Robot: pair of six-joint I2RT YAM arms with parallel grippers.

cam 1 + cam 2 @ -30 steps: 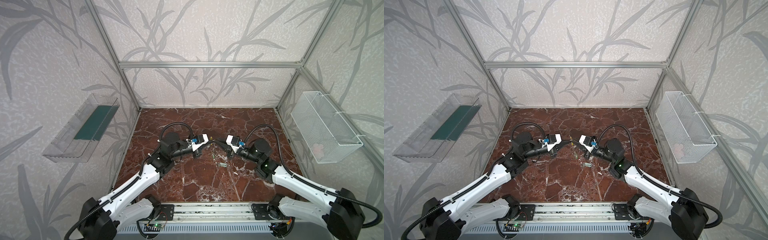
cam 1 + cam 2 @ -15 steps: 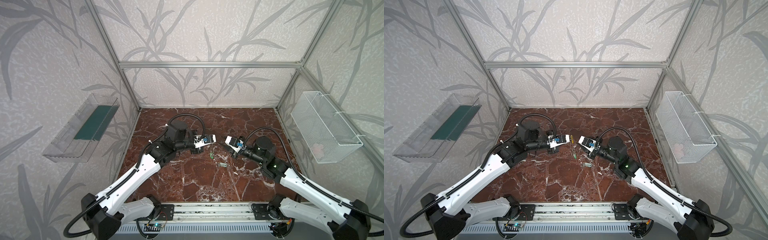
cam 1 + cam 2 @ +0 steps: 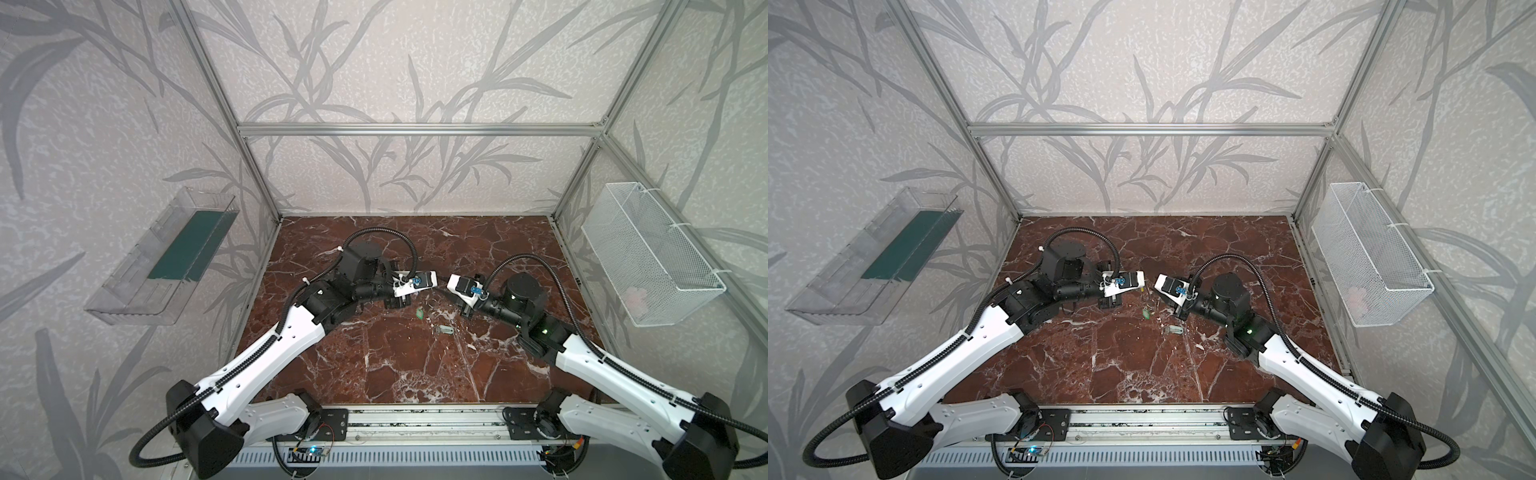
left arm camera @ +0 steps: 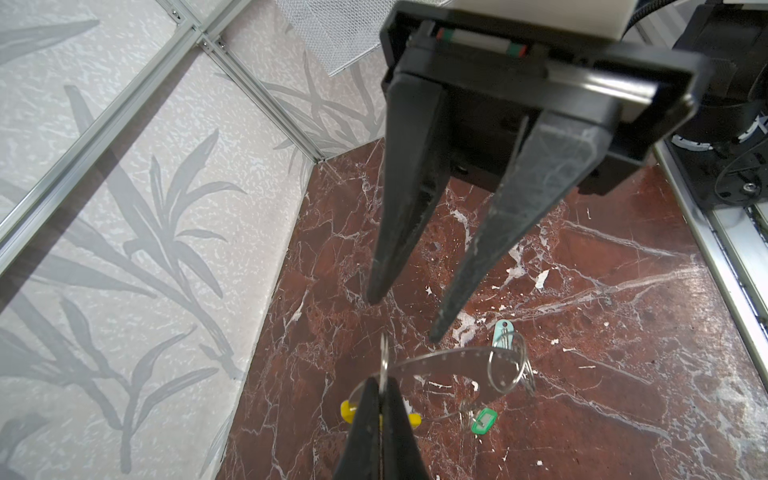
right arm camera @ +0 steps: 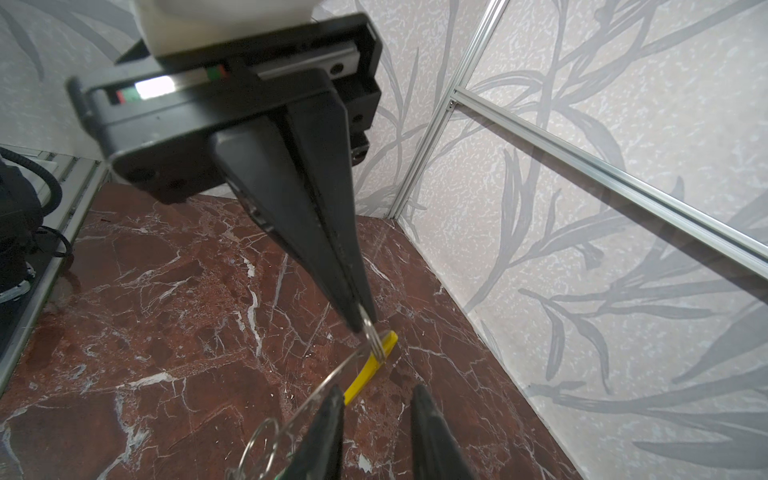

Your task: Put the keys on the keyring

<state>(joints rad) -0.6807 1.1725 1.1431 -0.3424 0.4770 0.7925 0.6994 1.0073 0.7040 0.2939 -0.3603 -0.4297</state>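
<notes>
Left gripper (image 4: 380,388) is clamped on a small ring (image 4: 384,357) at the keyring (image 4: 449,358), beside its yellow segment (image 4: 347,409). In both top views the right gripper (image 4: 405,316) is at its 3 o'clock, fingers apart. The green key (image 3: 419,312) hangs in the air and the pale key (image 3: 446,330) lies on the table (image 3: 374,365) at the grippers' 6 o'clock.

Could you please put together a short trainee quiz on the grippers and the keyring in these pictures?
1. True or false: the right gripper stands open, with nothing between its jaws.
2. Which colour is the bright segment of the keyring? A red, B yellow, C blue.
3. Fill in: the ___ gripper is pinched shut on a thin metal ring.

Key: 1 true; 2 B; 3 left gripper.
</notes>
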